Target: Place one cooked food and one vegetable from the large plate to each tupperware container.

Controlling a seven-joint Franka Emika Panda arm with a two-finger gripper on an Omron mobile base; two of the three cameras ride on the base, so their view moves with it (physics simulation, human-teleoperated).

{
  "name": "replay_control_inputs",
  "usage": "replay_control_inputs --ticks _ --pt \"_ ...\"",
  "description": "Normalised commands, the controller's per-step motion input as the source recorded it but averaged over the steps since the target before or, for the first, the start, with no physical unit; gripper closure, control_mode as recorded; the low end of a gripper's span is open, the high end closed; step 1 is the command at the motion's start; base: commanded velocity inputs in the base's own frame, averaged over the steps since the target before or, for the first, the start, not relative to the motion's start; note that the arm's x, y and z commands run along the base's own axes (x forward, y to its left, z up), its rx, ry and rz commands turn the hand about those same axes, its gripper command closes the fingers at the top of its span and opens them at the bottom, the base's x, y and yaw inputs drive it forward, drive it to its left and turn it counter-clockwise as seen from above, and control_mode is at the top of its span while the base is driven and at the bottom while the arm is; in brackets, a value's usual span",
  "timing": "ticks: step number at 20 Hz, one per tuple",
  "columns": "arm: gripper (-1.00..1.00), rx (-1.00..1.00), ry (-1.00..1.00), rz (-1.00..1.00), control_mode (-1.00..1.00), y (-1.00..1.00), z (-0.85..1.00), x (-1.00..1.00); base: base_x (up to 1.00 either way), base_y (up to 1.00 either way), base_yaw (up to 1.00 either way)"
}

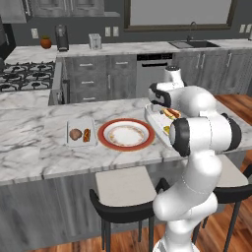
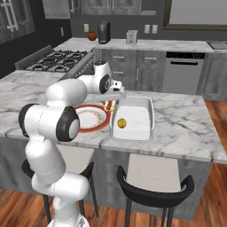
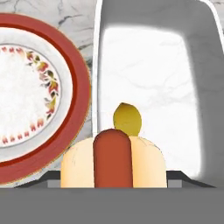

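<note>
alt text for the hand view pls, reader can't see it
A hot dog in a bun sits at the bottom centre, over the deep white container, with a small yellow vegetable lying on the container floor just beyond it. To the left, on the marble counter, lies the red-rimmed plate, with no food on the part shown.

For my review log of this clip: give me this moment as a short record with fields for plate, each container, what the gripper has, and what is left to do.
plate: red-rimmed plate, no food on it
small tray: left of the plate, holds a brown piece and a reddish piece
deep white container: right of the plate, yellow vegetable on its floor
gripper: holds a hot dog over the container's near-plate end
left to do: release the hot dog into the container
</note>
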Motion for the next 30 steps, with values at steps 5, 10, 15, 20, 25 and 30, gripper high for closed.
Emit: replay_control_inputs --ticks 5,10,15,20,25,30 --pt "1.0 0.0 -0.12 0.1 -1.0 -0.54 -0.42 0.0 0.0 0.0 0.0" --pt "1.0 0.0 -0.09 0.11 -1.0 -0.58 -0.41 0.19 0.0 0.0 0.0" --pt "1.0 0.08 0.0 0.04 -1.0 -0.33 -0.53 0.5 0.0 0.0 0.0" --pt "1.0 0.07 0.0 0.0 -1.0 -0.22 -0.53 0.44 0.0 0.0 0.0" --pt "1.0 0.03 0.0 0.0 -1.0 -0.1 -0.48 0.4 0.0 0.0 0.0" --pt "-1.0 0.0 0.0 0.0 -1.0 0.0 -0.42 0.2 0.0 0.0 0.0"
